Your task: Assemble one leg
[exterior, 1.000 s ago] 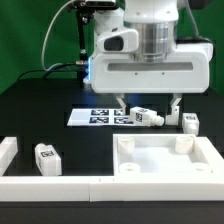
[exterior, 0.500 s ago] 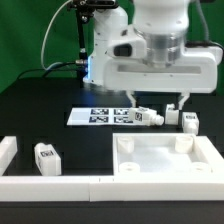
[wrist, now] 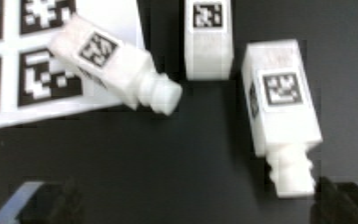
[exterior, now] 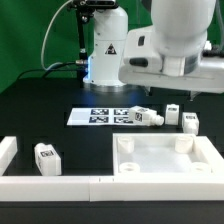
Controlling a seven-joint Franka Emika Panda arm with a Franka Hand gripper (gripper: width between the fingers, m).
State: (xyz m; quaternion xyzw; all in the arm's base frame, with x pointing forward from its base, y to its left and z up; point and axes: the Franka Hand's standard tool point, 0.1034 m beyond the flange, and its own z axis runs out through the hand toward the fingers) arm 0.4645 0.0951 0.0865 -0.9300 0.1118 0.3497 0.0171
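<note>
I'm raising the arm (exterior: 175, 40) toward the exterior view's right, leaving the lying leg (exterior: 147, 117) untouched. The gripper (wrist: 190, 200) is hanging wide apart, empty: no grasp yet.

Black table (exterior: 40, 100): legs (exterior: 46, 158), tabletop (exterior: 165, 172), marker board (exterior: 80, 117)

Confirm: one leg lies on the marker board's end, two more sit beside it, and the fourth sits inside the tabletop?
No. The exterior view shows the fourth leg outside the tabletop, alone toward that view's left. The rest holds.
</note>
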